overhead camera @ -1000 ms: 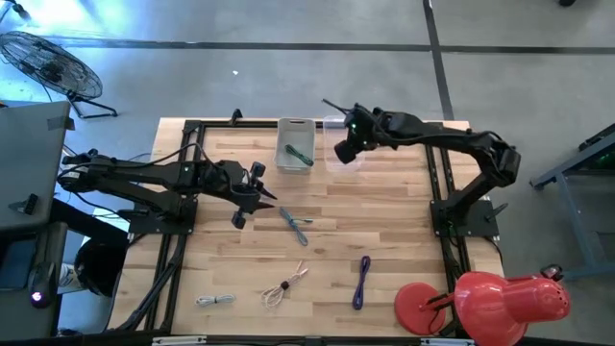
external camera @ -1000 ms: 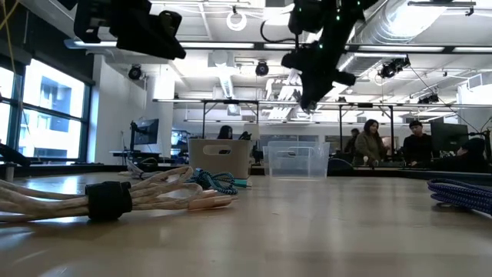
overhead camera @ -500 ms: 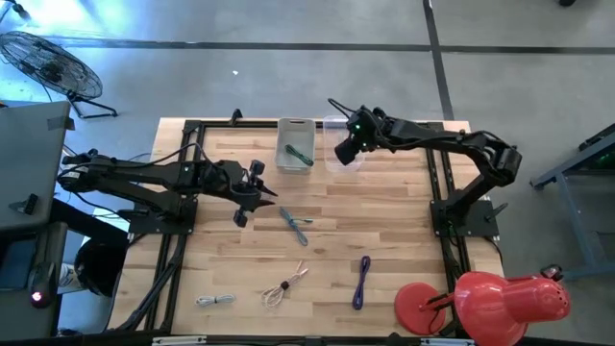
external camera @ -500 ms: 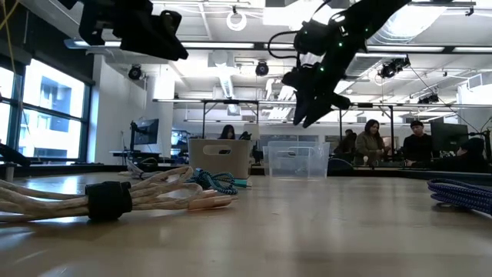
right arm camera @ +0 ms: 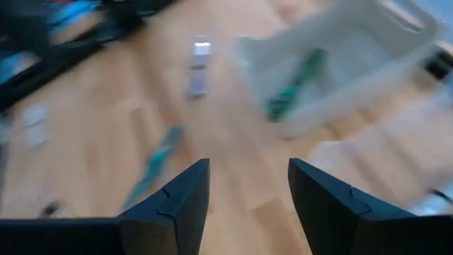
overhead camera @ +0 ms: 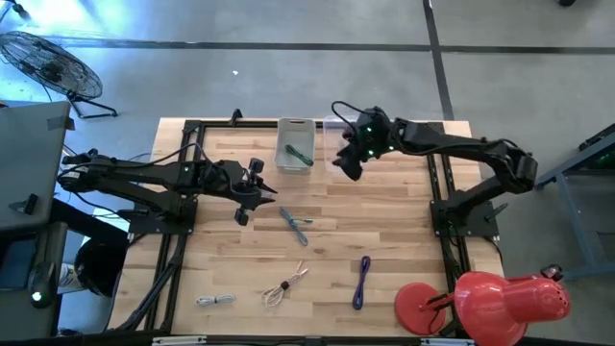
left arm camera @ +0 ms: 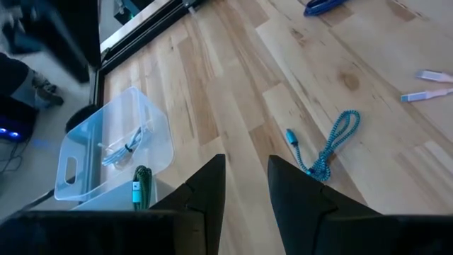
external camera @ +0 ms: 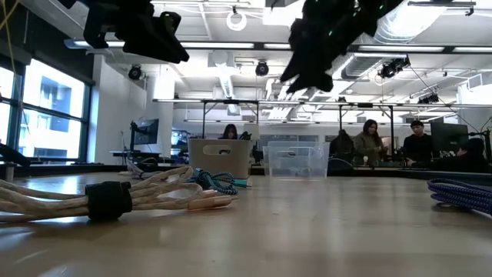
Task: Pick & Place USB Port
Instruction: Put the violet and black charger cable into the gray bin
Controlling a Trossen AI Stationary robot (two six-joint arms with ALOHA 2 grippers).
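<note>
i've got the right gripper (overhead camera: 348,163) up by the clear bin (overhead camera: 336,128), fingers apart, empty. teal cable (overhead camera: 296,223) lies at its 7 o'clock, long axis 11-to-5. left gripper (overhead camera: 242,204) sits nearer, cable at its 4 o'clock; fingers part-open, empty.

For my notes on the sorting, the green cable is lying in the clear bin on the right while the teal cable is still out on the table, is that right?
Not quite: the high view shows the green cable lying in the opaque grey bin, left of the clear bin. The teal cable is indeed still out on the table.
</note>
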